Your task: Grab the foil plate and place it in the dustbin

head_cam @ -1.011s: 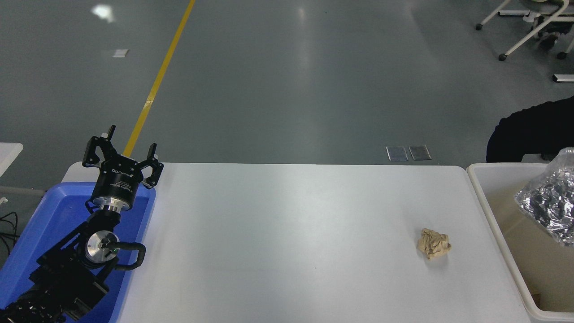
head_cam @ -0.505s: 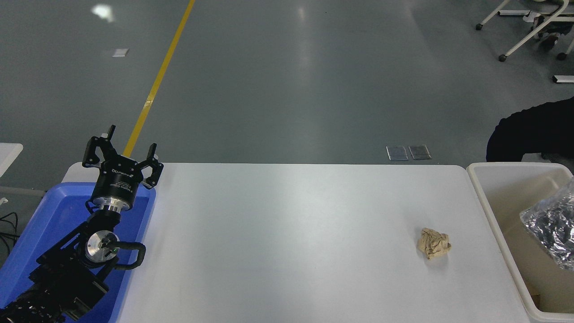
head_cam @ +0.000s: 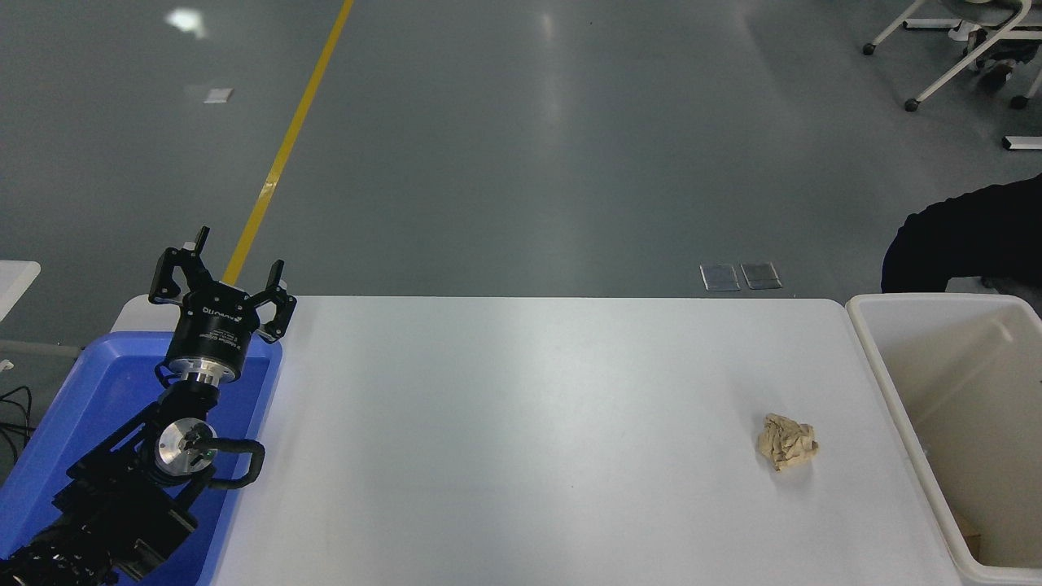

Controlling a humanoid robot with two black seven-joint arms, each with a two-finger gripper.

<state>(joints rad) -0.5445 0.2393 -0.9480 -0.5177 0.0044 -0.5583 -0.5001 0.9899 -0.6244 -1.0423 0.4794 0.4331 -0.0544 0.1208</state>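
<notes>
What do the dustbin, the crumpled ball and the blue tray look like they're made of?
Dustbin: likely plastic, cream-white, smooth walls with a thick rounded rim. Ball: seemingly paper, tan, matte, sharply creased. Blue tray: probably plastic, with a slight sheen.

One high head view (robot's side) looks forward and down over the white table (head_cam: 529, 423).

My left gripper (head_cam: 221, 281) sat at the table's (head_cam: 521, 423) far left corner, above a tray (head_cam: 73, 407) at the left end. The dustbin (head_cam: 895, 391) stood against the table's right end. A paper ball (head_cam: 786, 441) lay on the table near the dustbin, left of it.
</notes>
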